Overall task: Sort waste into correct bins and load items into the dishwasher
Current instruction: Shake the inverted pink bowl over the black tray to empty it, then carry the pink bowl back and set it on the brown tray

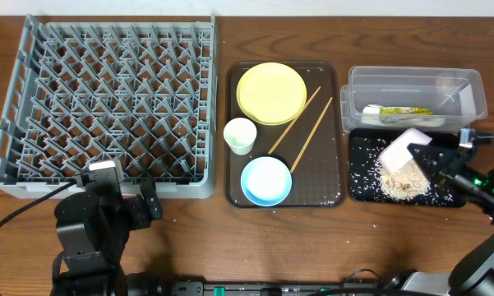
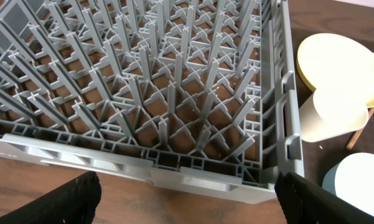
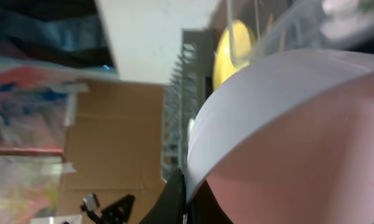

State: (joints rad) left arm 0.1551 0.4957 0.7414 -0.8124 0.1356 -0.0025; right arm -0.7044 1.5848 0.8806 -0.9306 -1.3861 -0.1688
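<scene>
So the white bowl [image 1: 401,150] is gripped at its rim by the right gripper [image 1: 428,159], jaws clenched tight on it, and it's held tipped on its side over the black tray [image 1: 360,168] at the right of the table [image 1: 197,238]. A pile of rice scraps [image 1: 403,184] is heaped in that tray right under the bowl, with loose grains scattered around it; whether bowl and pile touch can't be told. Just beyond it, the green-and-yellow wrapper [image 1: 400,111] is seen inside the clear tub [image 1: 415,80]. In the middle, the brown tray [image 1: 322,177] is loaded with the yellow plate [image 1: 271,93] at the far end, the white cup [image 1: 240,136], the light blue bowl [image 1: 266,181] nearest, and the chopsticks [image 1: 312,131] laid diagonally. The left gripper [image 1: 117,193] is parked wide open, nothing in it, by the near wall of the grey dish rack [image 1: 107,90] at the left.
</scene>
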